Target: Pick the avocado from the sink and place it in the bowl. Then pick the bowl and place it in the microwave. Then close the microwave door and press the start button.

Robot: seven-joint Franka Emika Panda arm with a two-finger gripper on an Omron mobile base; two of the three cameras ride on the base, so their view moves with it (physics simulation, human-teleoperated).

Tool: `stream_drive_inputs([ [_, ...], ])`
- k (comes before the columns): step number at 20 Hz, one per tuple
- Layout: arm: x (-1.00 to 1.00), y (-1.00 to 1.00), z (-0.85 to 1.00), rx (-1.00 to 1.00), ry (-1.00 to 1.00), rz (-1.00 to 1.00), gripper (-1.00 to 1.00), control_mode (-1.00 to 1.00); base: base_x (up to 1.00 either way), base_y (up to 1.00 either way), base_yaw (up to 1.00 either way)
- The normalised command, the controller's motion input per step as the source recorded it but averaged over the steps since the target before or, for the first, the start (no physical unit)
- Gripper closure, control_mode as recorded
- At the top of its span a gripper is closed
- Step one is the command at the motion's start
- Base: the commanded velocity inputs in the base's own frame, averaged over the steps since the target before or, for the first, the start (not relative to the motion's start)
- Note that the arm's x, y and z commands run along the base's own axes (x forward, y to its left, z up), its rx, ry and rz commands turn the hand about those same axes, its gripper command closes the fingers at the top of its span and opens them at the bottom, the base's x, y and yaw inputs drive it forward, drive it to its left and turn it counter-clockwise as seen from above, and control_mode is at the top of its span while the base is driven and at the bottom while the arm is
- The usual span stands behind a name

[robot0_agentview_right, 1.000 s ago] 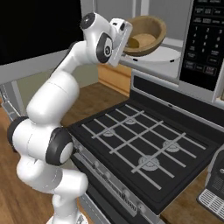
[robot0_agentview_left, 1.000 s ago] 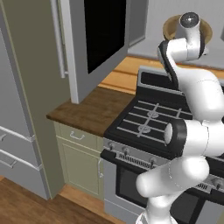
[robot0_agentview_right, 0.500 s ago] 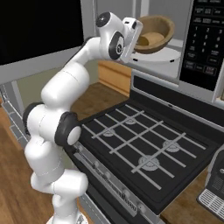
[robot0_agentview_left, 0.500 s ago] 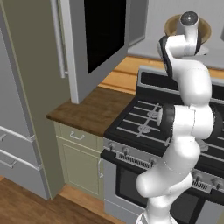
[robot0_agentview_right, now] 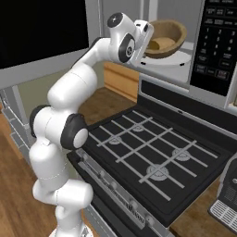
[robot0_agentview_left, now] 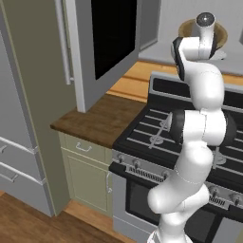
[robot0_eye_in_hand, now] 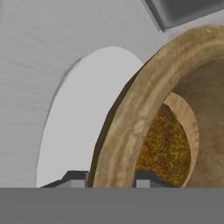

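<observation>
My gripper is shut on the rim of the wooden bowl, one fingertip outside the wall and the other inside. The bowl is tilted and sits inside the open microwave, over the white turntable plate; I cannot tell whether it touches the plate. The avocado lies in the bowl, speckled brown. In the left base view the bowl peeks out behind the hand. The microwave door stands swung open to the left. The sink is out of view.
The black keypad panel is to the right of the microwave opening. A black gas stove lies below the arm. A wooden counter sits left of the stove, with a tall grey fridge beyond it.
The bowl has moved a little deeper into the microwave with the gripper still shut on it. The arm's elbow has swung upright under the hand.
</observation>
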Motion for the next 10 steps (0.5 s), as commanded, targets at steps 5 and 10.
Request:
stream_drive_inputs([
  [5, 0.0, 0.0, -0.2, 0.0, -0.01, 0.0, 1.0, -1.0, 0.0, 0.0, 0.0],
  [10, 0.0, 0.0, -0.23, -0.01, 0.0, 0.0, 1.0, -1.0, 0.0, 0.0, 0.0],
])
